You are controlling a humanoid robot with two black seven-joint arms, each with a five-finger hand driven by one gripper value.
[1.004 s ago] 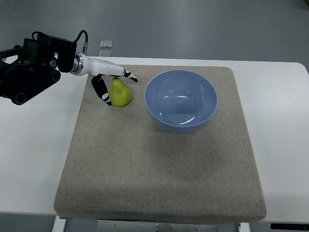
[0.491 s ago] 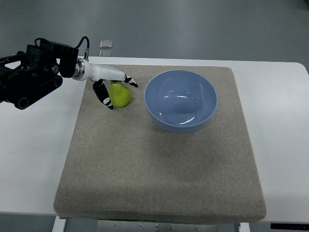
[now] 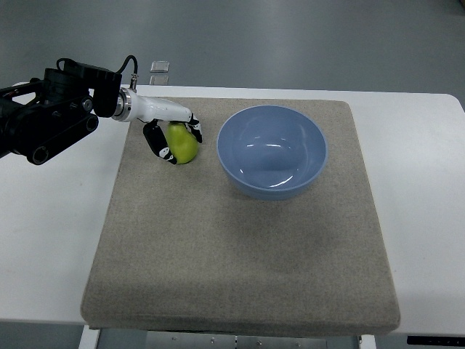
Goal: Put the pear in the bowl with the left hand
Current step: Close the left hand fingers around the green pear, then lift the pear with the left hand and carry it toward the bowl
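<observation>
Fingers [image 3: 160,142] of my left hand [image 3: 171,131] curl round the green pear [image 3: 183,145], gripping it on the grey mat [image 3: 240,240] over the white table [image 3: 43,240], just left of the blue bowl [image 3: 272,151]; I can read no writing anywhere

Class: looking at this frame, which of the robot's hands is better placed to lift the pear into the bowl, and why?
The left hand. Its fingers are curled around the green pear on the mat, just left of the blue bowl. No right arm shows in the picture.
</observation>
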